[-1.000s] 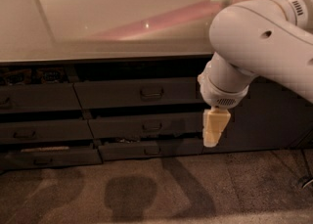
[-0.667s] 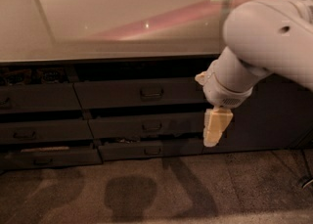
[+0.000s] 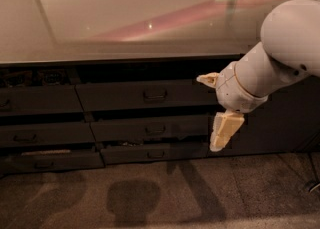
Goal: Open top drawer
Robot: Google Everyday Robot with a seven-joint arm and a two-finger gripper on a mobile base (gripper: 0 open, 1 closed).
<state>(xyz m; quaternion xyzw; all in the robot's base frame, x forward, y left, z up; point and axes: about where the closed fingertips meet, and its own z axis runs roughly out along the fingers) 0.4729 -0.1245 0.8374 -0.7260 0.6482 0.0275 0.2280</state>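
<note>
The top drawer [image 3: 115, 97] is the dark grey front in the upper row of the middle column, under the counter edge, with a small loop handle [image 3: 155, 94] at its centre. Its front stands in line with the neighbouring fronts. My gripper [image 3: 216, 105] hangs on the white arm [image 3: 280, 53] in front of the drawer's right end, right of the handle and apart from it. One cream finger [image 3: 226, 130] points down, the other [image 3: 208, 78] points left. The fingers stand apart with nothing between them.
A pale glossy counter top [image 3: 125, 13] runs above the drawers. Two shorter drawers [image 3: 150, 129] sit below the top one, and a left column of drawers [image 3: 40, 100] stands beside it. A dark panel [image 3: 285, 123] is on the right. The floor [image 3: 150, 193] is speckled grey.
The arm has swung to the right and the wrist has turned, so a second cream finger now shows at the upper left of the wrist. The drawers have not moved.
</note>
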